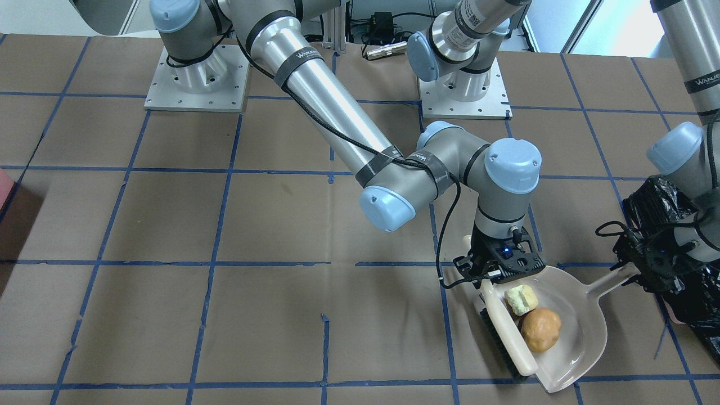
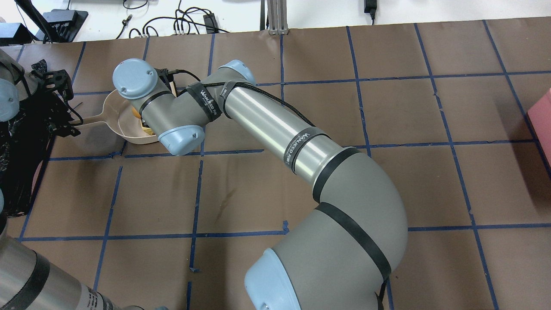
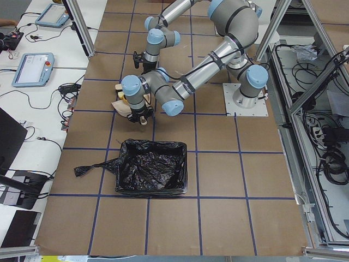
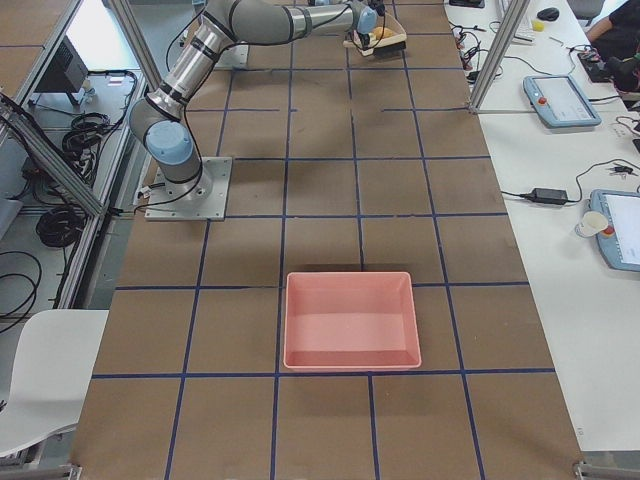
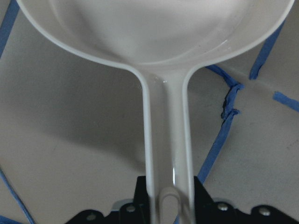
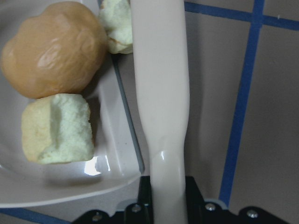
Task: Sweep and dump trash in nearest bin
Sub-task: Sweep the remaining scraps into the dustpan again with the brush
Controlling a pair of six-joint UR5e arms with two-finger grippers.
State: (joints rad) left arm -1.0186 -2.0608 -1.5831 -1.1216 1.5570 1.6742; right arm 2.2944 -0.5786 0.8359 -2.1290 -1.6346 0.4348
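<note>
A beige dustpan (image 1: 585,337) lies beside the bin, a container lined with a black bag (image 3: 152,166), also seen in the front view (image 1: 655,205). My left gripper (image 1: 638,274) is shut on the dustpan handle (image 5: 168,130). My right gripper (image 1: 488,275) is shut on the handle (image 6: 161,93) of a beige brush (image 1: 509,337) that lies along the pan's open edge. Inside the pan are a tan oval lump (image 6: 51,49) and a pale yellow chunk (image 6: 58,128). Another pale piece (image 6: 117,25) lies against the brush.
An unlined pink tray (image 4: 350,320) sits on the table's far right side. The brown paper table top (image 2: 301,181) has a blue tape grid. My right arm (image 2: 267,125) reaches across the table into the left half. Cables and pendants lie beyond the table edges.
</note>
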